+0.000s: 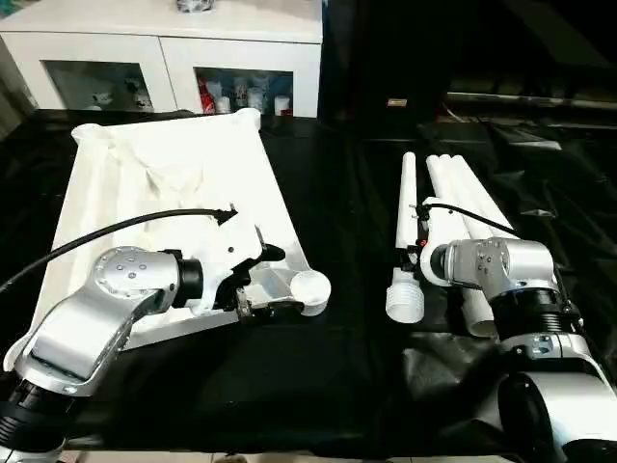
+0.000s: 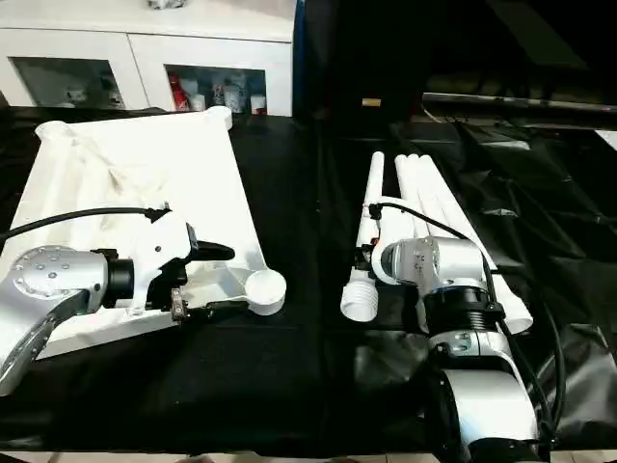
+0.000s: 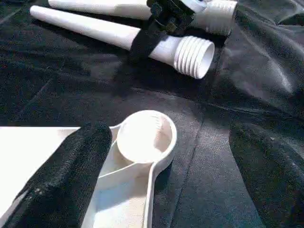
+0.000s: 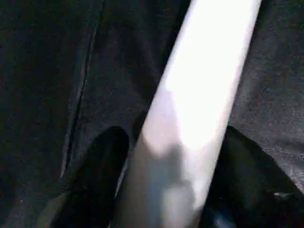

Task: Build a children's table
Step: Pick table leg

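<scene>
Left eye view: the white top (image 1: 174, 193) lay upside down on the left of the black-covered bench (image 1: 328, 386), with one round corner socket (image 1: 310, 289) at its near right corner. The left gripper (image 1: 273, 283) hung over that corner, its fingers spread wide and holding nothing, the socket just beyond their tips. On the right, the legs (image 1: 453, 203) lay side by side on the bench, and the right gripper (image 1: 416, 246) came down on the leftmost leg (image 1: 406, 207), near its ribbed end. A white cabinet (image 1: 164, 48) stood behind the bench; no writing on it could be read.

Left wrist view: one black finger (image 3: 61, 180) rested over the top's edge, beside the socket (image 3: 145, 137), clamped on nothing.

Right wrist view: the right gripper's two fingers (image 4: 102, 166) stood apart on either side of the leg (image 4: 199, 104); I could not tell whether they pressed on it.
</scene>
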Robot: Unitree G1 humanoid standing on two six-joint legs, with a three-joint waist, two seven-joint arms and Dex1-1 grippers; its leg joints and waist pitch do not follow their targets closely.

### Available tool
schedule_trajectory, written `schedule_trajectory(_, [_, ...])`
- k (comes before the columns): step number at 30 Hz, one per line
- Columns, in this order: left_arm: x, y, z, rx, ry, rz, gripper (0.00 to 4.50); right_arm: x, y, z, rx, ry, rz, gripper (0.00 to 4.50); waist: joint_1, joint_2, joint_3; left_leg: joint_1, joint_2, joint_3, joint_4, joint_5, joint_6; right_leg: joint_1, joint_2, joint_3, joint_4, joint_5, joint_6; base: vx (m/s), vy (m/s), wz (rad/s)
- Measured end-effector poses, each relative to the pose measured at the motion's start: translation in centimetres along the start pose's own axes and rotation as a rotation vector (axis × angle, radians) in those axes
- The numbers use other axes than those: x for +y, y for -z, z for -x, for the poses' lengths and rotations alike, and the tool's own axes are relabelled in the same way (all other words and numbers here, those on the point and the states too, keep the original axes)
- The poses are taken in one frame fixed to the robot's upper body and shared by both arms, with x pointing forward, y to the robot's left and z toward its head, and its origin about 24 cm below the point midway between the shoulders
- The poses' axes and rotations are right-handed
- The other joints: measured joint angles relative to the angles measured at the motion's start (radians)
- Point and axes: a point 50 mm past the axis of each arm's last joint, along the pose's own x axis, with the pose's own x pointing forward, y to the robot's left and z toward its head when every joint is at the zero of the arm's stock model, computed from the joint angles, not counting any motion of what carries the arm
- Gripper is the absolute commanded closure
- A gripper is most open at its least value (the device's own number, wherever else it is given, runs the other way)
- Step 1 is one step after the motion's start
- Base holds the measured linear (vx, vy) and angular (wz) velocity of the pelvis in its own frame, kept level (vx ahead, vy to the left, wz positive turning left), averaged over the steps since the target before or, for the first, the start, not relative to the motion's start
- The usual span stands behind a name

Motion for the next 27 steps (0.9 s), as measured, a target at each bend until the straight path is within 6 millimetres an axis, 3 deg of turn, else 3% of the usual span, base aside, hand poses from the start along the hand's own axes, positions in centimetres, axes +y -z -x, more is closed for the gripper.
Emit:
schedule_trajectory(10, [-0.3, -0.4, -0.4, -0.018, 0.003, -0.009, 0.00, -0.5, 0.0, 0.0, 0.041, 0.004, -0.028, 2.54, 0.001, -0.009, -0.001, 0.000, 0.000, 0.000, 0.000, 0.000, 0.000, 0.000, 0.000, 0.000, 0.000, 0.000, 0.000, 0.000, 0.000, 0.00])
schedule_trajectory(20, [-0.3, -0.8, -1.5, -0.082, -0.038, 0.010, 0.00, -1.0, 0.1, 0.0, 0.023, -0.023, -0.094, 2.65, 0.002, -0.013, -0.004, 0.001, 0.000, 0.000, 0.000, 0.000, 0.000, 0.001, 0.000, 0.000, 0.000, 0.000, 0.000, 0.000, 0.000, 0.00])
schedule_trajectory(23, [0.8, -1.4, -1.9, -0.143, -0.132, 0.047, 0.00, -0.9, 0.3, 0.1, -0.060, -0.093, -0.113, 2.65, 0.003, -0.010, -0.002, 0.000, 0.001, 0.001, 0.000, 0.000, 0.000, 0.001, 0.000, -0.001, 0.000, 0.000, 0.000, 0.000, 0.000, 0.00])
schedule_trajectory(27, [3.0, -3.3, -1.8, -0.268, -0.306, 0.089, 0.00, 0.8, -0.9, 1.8, -0.283, -0.314, -0.064, 2.65, 0.001, -0.006, 0.000, -0.002, 0.002, 0.001, 0.000, 0.001, 0.001, -0.001, 0.000, -0.001, 0.000, 0.000, -0.001, 0.000, 0.000, 0.00])
